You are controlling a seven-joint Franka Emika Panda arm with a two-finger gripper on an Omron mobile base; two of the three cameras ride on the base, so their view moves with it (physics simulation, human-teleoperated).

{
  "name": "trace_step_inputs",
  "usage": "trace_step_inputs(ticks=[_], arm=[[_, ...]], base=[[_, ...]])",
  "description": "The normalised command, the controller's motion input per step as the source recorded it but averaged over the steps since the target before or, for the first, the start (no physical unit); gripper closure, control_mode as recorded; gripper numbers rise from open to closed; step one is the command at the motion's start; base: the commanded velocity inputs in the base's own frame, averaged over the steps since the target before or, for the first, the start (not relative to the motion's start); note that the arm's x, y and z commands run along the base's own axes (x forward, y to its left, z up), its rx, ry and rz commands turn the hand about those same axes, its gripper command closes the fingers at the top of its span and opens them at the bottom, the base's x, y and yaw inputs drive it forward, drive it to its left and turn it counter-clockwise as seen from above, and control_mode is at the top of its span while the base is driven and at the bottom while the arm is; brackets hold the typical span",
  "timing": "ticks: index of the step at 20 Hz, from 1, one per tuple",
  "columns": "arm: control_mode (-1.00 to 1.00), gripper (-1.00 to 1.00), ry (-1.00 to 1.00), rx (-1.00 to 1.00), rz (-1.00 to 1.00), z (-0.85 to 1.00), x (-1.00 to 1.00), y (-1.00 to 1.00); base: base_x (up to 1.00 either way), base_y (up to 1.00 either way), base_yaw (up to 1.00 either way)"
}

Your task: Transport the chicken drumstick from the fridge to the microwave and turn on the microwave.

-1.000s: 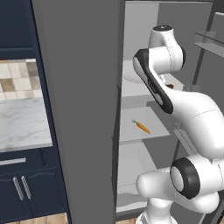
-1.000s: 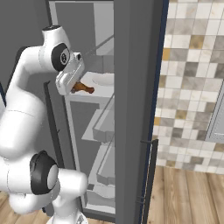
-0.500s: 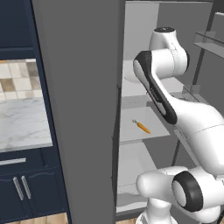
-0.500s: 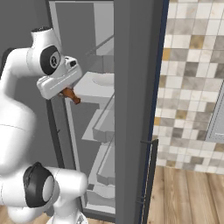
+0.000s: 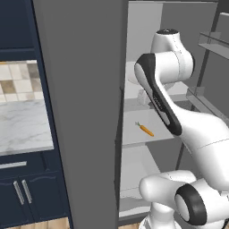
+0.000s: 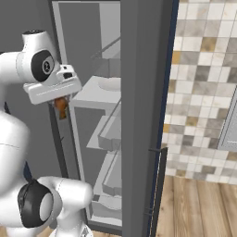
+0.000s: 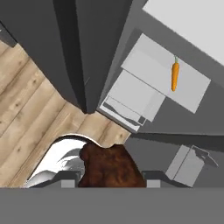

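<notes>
Withdrawn from fridge (image 6: 92, 55): end effector (image 6: 61, 107) clamped on chicken drumstick (image 7: 111, 167), hanging beneath.

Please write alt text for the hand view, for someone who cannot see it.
The tool grips the chicken drumstick, a dark reddish-brown lump at the bottom of the picture. Beyond it lie a wooden floor and the open fridge, where an orange carrot rests on a pale shelf.
</notes>
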Motion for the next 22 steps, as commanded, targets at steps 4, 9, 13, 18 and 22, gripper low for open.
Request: trace_step_inputs(ticks=[4, 9, 13, 18, 22], arm=[[-1.00, 1.00, 0.00, 0.12, -0.44, 0.00, -0.39, 0.12], [-1.00, 1.00, 0.00, 0.08, -0.37, 0.00, -0.31, 0.08], [-1.00, 1.00, 0.00, 0.00, -0.12, 0.00, -0.05, 0.00], [-1.00, 1.00, 0.00, 0.00, 0.00, 0.00, 0.00, 0.00], [-1.00, 1.00, 0.00, 0.00, 0.00, 0.00, 0.00, 0.00]], base=[[0.00, 0.00, 0.00], [0.00, 0.00, 0.00], [0.00, 0.00, 0.00], [0.00, 0.00, 0.00], [0.00, 0.00, 0.00]])
